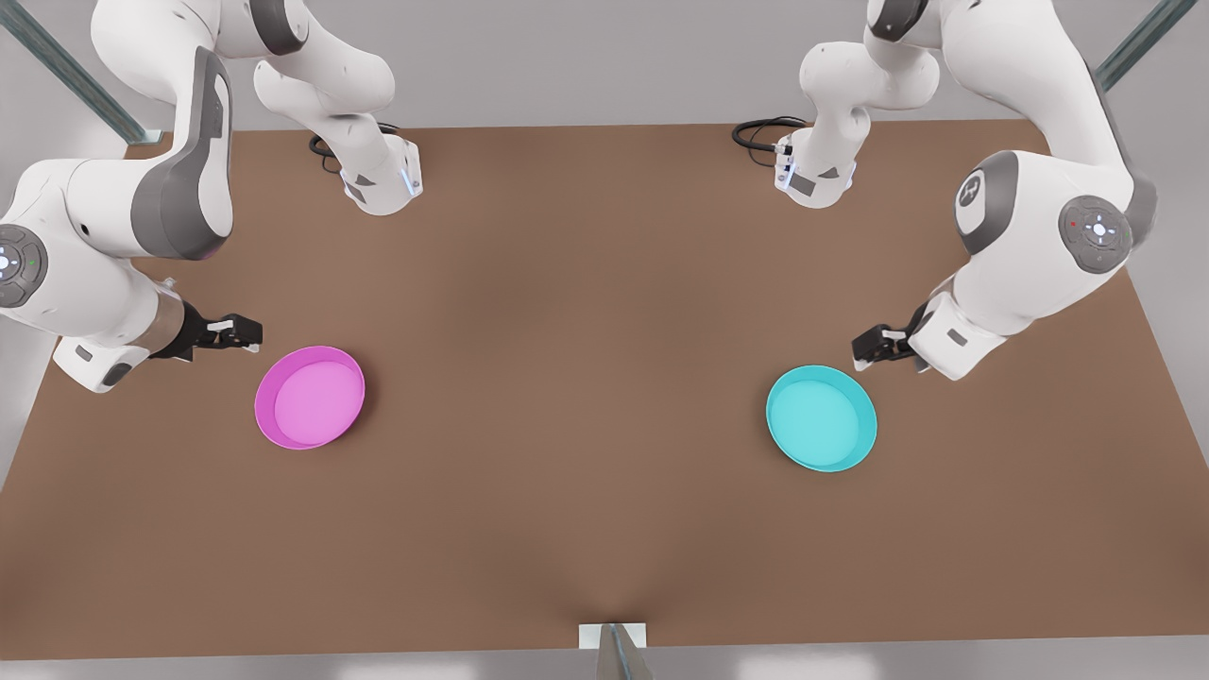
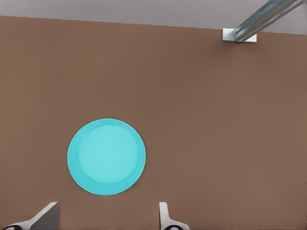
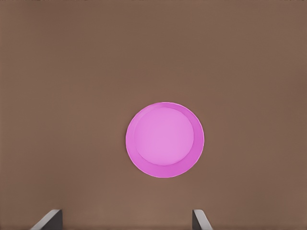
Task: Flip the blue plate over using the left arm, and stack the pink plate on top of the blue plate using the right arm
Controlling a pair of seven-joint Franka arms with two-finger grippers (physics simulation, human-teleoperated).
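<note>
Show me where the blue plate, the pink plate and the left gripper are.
blue plate [image 1: 821, 418]: front view, on its flat inside base.
pink plate [image 1: 310, 397]: front view, on its lighter inside base.
left gripper [image 1: 867, 348]: front view, at its black tip beside the blue plate.

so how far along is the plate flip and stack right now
Nothing looks done yet. The blue plate sits open side up on the table, far from the pink plate. The left gripper is open beside the blue plate; the right gripper is open beside the pink one. Flip and stack both remain.
</note>
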